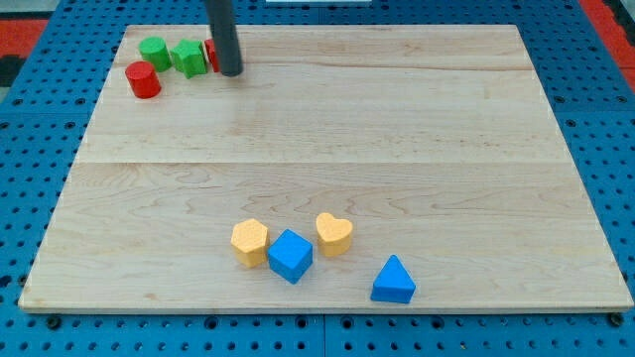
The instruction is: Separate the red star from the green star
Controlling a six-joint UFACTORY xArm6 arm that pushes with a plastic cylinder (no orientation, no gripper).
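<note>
At the table's [327, 149] top-left corner sit a red cylinder [142, 80], a green cylinder [153, 50], then the green star [187, 58], touching the red star [210, 55], which hides mostly behind my tip [230, 72]. The tool is a bare rod, holding nothing. A careless shove could drag both stars together or off the edge. 4 yellow and blue blocks lie well apart below

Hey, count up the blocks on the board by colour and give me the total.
Red: 2, a cylinder and a block mostly hidden behind my tip
Green: 2, a cylinder and a star
Yellow: 2
Blue: 2
Total: 8
</note>
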